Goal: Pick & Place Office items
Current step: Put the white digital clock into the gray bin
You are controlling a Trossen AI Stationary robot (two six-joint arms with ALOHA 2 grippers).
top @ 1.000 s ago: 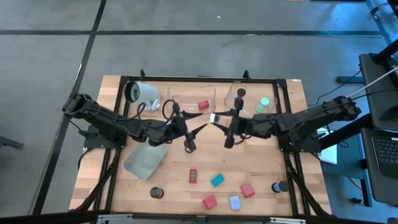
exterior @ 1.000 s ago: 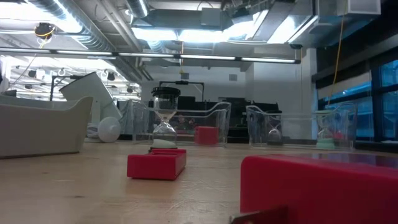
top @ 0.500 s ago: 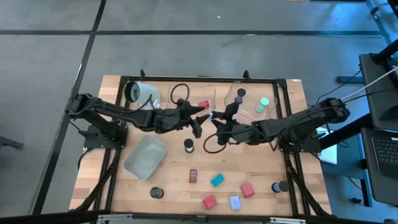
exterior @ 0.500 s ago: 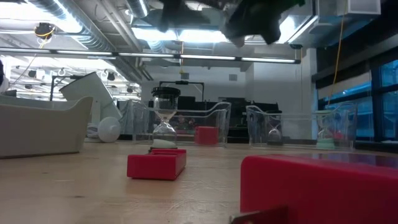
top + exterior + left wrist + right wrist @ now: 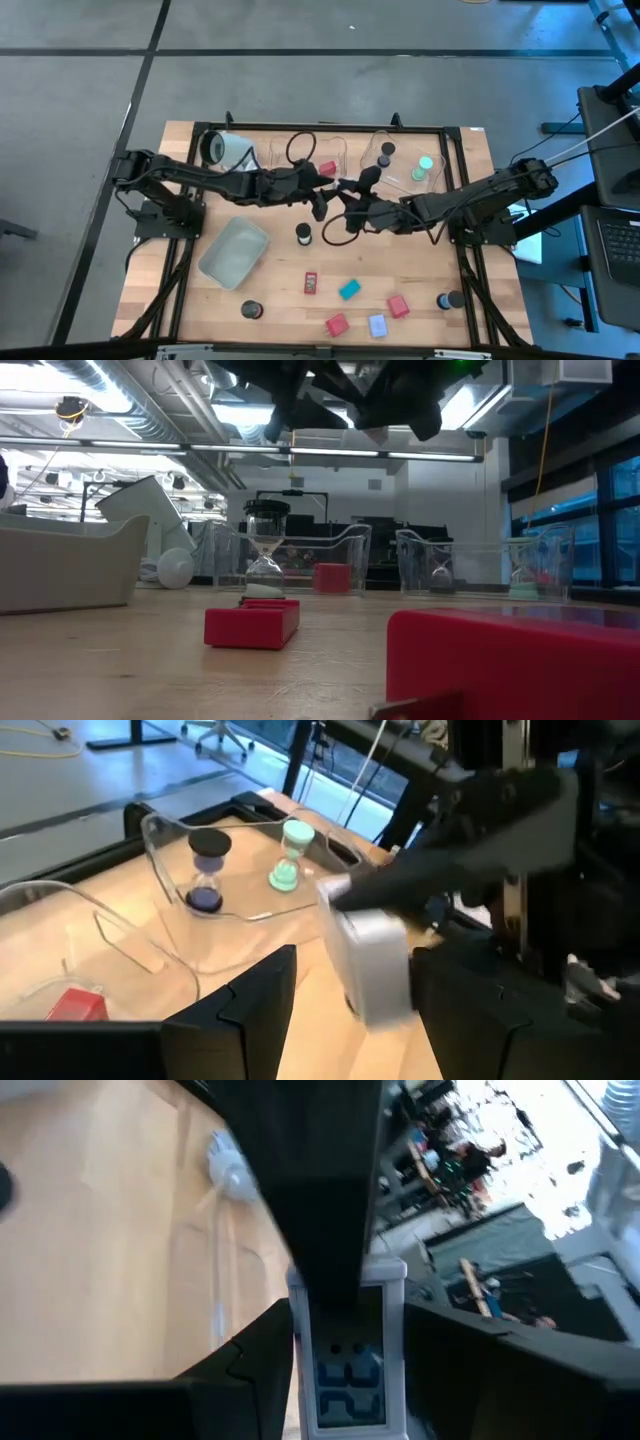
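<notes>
My right gripper (image 5: 347, 1370) hangs above the table's middle (image 5: 347, 197), shut on a small white timer (image 5: 347, 1355) whose display reads 32. My left gripper (image 5: 355, 1010) meets it from the left (image 5: 322, 192). It is open, with its fingers on either side of the same timer (image 5: 368, 965); I cannot tell whether they touch it. A black-capped hourglass (image 5: 303, 233) stands on its base on the wood below. Red blocks (image 5: 336, 324), a blue block (image 5: 377, 325), a teal piece (image 5: 349, 290) and a red card (image 5: 311, 283) lie near the near edge. My right gripper pinches the white timer by its two side edges (image 5: 300, 1380), with the display facing the wrist camera. The timer is lifted clear, well above the table. One dark finger of the other gripper crosses the timer's upper part (image 5: 325, 1230) and hides it.
Two clear trays sit at the far edge: one (image 5: 300, 150) holds a red block (image 5: 327, 168), the other (image 5: 402, 180) an hourglass (image 5: 386, 150) and a mint-green piece (image 5: 425, 163). A grey-blue tray (image 5: 234, 252) and a white cylinder (image 5: 225, 148) lie on the left. Black cylinders (image 5: 251, 310) (image 5: 447, 299) stand near the near edge.
My left gripper has come down and away from above the black-capped hourglass, which stays standing on the table. It has swung toward the far edge, to the timer. My right gripper has carried the timer a little toward the table's left, and the two grippers now meet.
</notes>
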